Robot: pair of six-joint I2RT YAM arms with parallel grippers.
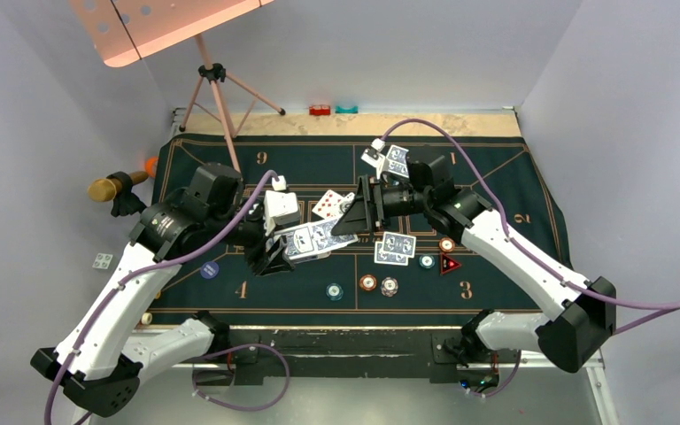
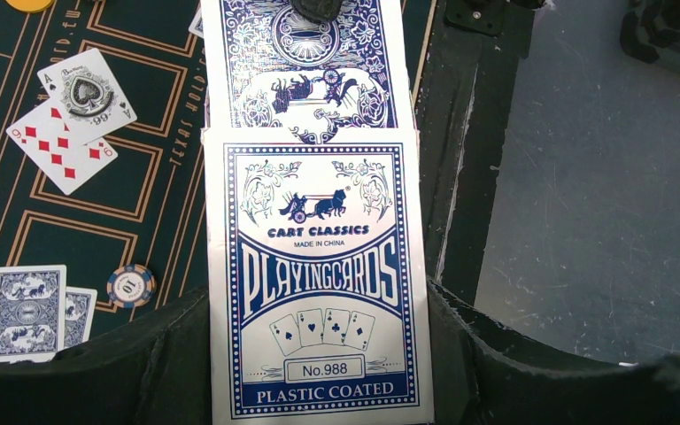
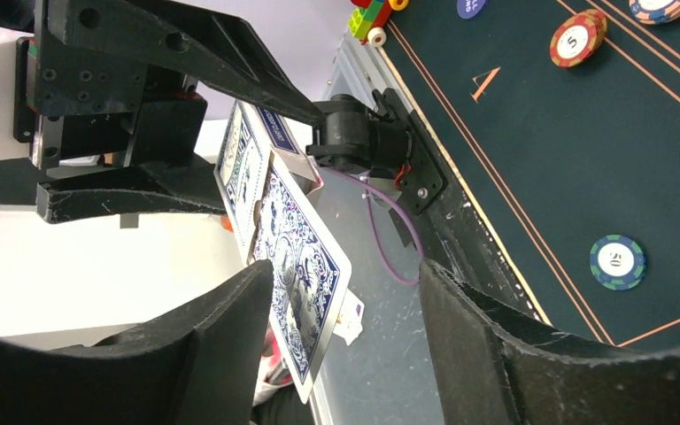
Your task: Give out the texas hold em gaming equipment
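Card (image 3: 305, 257), thin, slick and probably springy, is poking from the twelve o'clock end of the Cart Classics box (image 2: 319, 266). My left pincer (image 2: 319, 354) is clenching that box, and my right pincer (image 3: 345, 283), unclenched, is straddling the card's flat faces.

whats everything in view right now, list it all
card box: one, blue and white, held over the mat
card: one, blue-backed, sticking out of the box
face-down cards: about four, blue backs, two mid-mat, two near the far edge
face-up cards: two, ace of spades and a red diamonds card, mid-mat
poker chips: five, teal, orange, white-red, near side of mat
blue disc: one, near left of mat
red triangle marker: one, beside the right-hand chips
felt mat: one, green with gold lines
blocks: two, red and teal, far table edge
tripod stand: one, pink top, far left
left gripper: shut on card box
right gripper: open around the protruding card
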